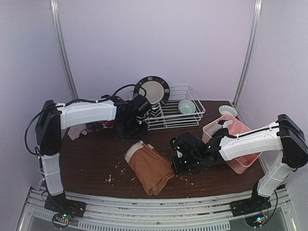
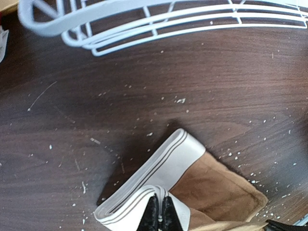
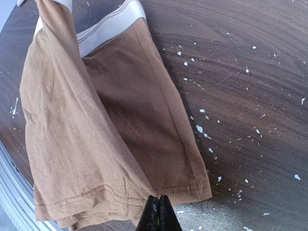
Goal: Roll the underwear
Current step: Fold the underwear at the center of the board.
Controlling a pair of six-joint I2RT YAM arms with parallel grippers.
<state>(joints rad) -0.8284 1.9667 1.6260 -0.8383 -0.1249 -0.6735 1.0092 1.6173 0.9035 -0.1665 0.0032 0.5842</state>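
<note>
A brown underwear [image 1: 149, 166] with a white striped waistband [image 2: 168, 159] lies on the dark wooden table, between the two arms. My left gripper [image 1: 137, 134] is shut on a raised fold of that waistband, its fingertips [image 2: 160, 211] pinched together in the left wrist view. At the garment's right side, my right gripper [image 1: 175, 163] is shut on the stitched hem, as the right wrist view shows [image 3: 158, 211]. One brown layer [image 3: 72, 120] is pulled up in a taut crease running from the waistband corner to the right fingertips. The lower layer [image 3: 144, 110] lies flat.
A white wire dish rack [image 1: 175, 113] holding a plate [image 1: 151, 90] and a bowl [image 1: 186, 106] stands just behind the left gripper. A pink tray [image 1: 245, 161] sits at the right, under the right arm. Other cloth pieces [image 1: 91, 129] lie far left. White crumbs dot the table.
</note>
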